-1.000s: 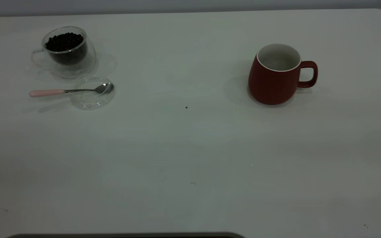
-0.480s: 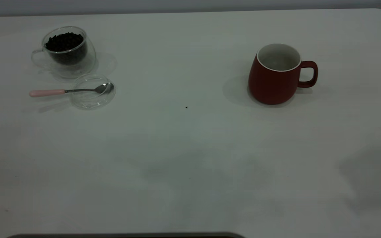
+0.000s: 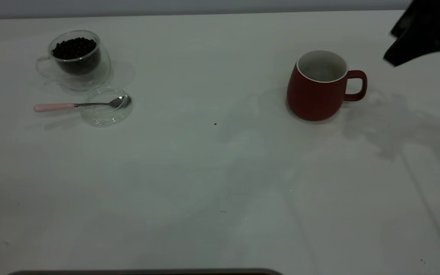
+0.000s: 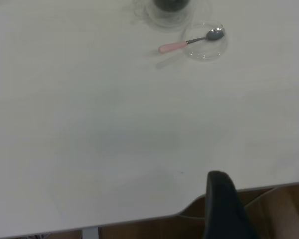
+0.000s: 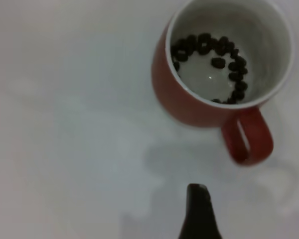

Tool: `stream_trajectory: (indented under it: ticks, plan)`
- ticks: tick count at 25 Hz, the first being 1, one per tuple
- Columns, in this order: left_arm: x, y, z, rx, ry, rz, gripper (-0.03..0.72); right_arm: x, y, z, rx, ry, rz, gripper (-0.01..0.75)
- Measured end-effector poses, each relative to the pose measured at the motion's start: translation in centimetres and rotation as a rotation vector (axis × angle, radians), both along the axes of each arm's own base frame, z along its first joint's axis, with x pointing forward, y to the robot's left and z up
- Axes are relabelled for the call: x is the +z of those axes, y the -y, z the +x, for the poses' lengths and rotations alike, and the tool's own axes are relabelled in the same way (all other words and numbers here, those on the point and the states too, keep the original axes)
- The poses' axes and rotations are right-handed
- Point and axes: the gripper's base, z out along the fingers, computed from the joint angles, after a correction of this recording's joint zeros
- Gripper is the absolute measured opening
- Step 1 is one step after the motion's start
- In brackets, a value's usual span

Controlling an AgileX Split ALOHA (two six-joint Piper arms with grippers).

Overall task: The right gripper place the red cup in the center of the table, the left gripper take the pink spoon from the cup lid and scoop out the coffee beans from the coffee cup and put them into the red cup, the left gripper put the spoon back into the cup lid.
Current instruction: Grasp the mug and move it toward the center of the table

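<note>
No brand, label or writing shows on anything. The desk (image 3: 220,172) is white; its far edge runs along the top of the exterior view, and wide bare room lies between the two groups of things and across the whole near half.

At far left stands the glass cup (image 3: 76,59) holding beans (image 3: 74,47). Just in front of it lies the lid (image 3: 106,106), with the spoon (image 3: 78,104) laid across it: bowl inside the lid, pink handle sticking out left over the desk.

At far right stands the red cup (image 3: 319,86), upright, handle pointing right, a few beans (image 5: 209,50) on its white bottom.

The right pincer (image 3: 422,34), out of sight half a second ago, has come in at the far right corner, above and right of the red cup, apart from it; the pincer is open. Of the left pincer (image 4: 224,209) only one black finger shows, beyond the desk's near edge, holding nothing; its opening cannot be told.
</note>
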Motion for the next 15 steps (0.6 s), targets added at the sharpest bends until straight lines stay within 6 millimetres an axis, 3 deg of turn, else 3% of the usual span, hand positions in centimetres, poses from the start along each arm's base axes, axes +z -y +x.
stream_trajectory:
  ticks: [5,10,15]
  plan:
    - [0.0,0.0,0.0,0.0,0.0,0.0,0.451,-3.9,0.1,2.7,0.118,0.021,-0.053,0.587]
    - [0.0,0.0,0.0,0.0,0.0,0.0,0.451,-6.0,0.1,4.2,0.143,0.064,-0.069,0.573]
    - [0.0,0.0,0.0,0.0,0.0,0.0,0.451,-7.6,-2.1,4.3,0.184,0.08,-0.041,0.559]
